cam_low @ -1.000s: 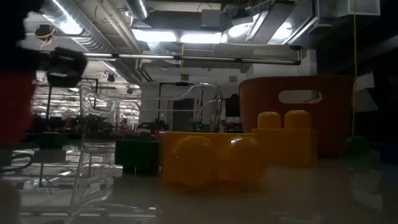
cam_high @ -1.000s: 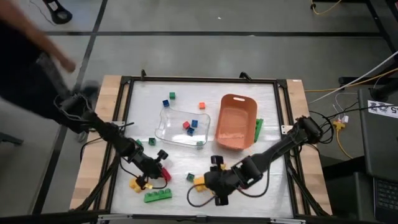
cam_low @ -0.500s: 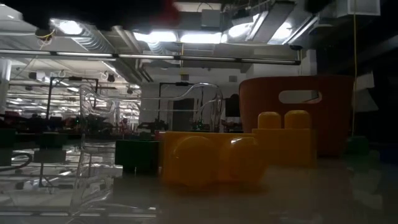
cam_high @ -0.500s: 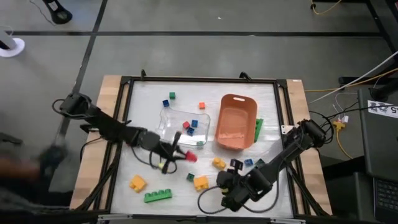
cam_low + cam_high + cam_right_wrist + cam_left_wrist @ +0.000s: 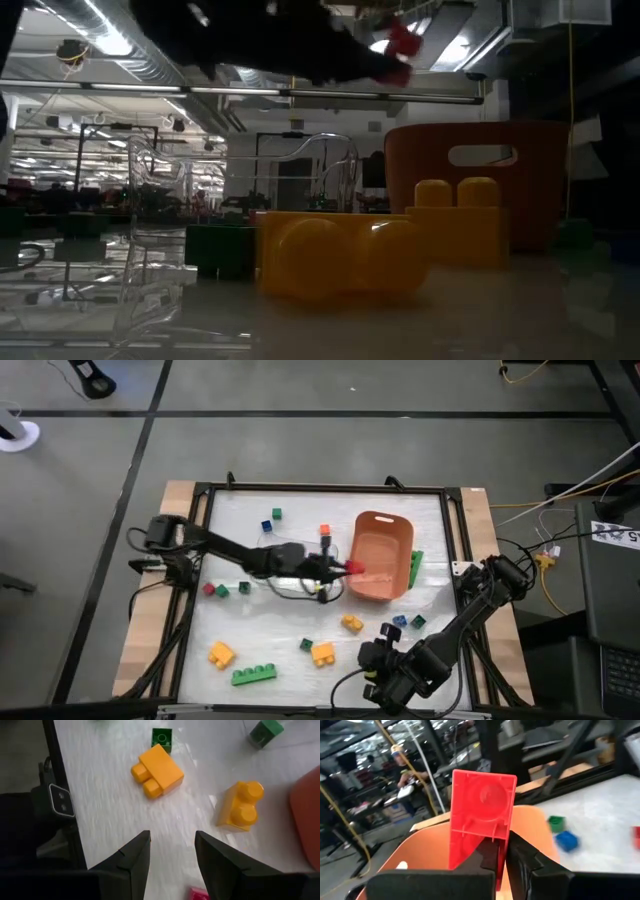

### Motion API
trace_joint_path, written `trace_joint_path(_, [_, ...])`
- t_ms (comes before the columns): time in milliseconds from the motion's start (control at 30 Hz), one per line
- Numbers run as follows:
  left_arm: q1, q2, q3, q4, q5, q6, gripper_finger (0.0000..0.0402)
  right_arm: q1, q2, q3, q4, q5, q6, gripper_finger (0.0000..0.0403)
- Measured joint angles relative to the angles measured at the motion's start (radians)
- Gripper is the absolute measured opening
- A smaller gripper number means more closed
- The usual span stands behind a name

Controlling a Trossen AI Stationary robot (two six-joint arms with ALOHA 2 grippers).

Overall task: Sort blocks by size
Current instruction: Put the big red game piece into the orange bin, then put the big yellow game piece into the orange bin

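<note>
Table (image 5: 240, 625): blocks lie scattered, no readable writing anywhere.
Orange bin (image 5: 380, 555): beside the clear tray (image 5: 285, 550).
Left gripper (image 5: 345, 568): clamped on a red block (image 5: 480, 822), at the bin's rim.
Right gripper (image 5: 372, 678): fingers apart, empty, near the front edge.

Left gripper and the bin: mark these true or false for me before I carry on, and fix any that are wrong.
1. The left gripper is shut on a red brick. True.
2. That brick is held over the clear tray. False: it is at the orange bin's rim.
3. The right gripper holds a yellow brick. False: its jaws are open and empty, near the table's front edge.
4. A long green brick lies on the table near the front. True.
5. The orange bin is full of bricks. False: none show in it.
</note>
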Motion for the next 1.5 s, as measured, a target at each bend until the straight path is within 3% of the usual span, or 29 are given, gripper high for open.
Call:
trace_joint_path(233, [0.046,0.122,0.147,-0.100,0.000,-0.075,0.0059,-0.002,0.000,0.000,-0.003,-0.008,0.007,0.0159])
trace_joint_path(367, [0.048,0.125,0.183,-0.189,0.001,-0.080,0.0109,-0.002,0.000,0.000,-0.003,-0.001,0.007,0.0159])
trace_joint_path(533, [0.023,0.071,0.189,-0.255,0.001,-0.050,0.0146,-0.003,0.000,-0.004,-0.005,0.089,0.080,0.0159])
trace_joint_path(800, [0.000,-0.135,0.190,-0.669,-0.003,-0.048,0.0152,-0.003,0.000,-0.062,-0.025,0.194,0.385,0.0159])
trace_joint_path(1033, [-0.010,-0.280,0.189,-1.012,-0.002,-0.147,0.0153,-0.032,0.002,-0.145,0.004,0.205,0.455,0.0159])
trace_joint_path(1200, [-0.027,-0.319,0.189,-1.110,0.001,-0.187,0.0153,-0.064,0.002,-0.205,0.064,0.212,0.442,0.0159])
trace_joint_path(1500, [-0.052,-0.314,0.189,-1.129,0.002,-0.186,0.0153,-0.090,0.002,-0.277,0.150,0.231,0.425,0.0159])
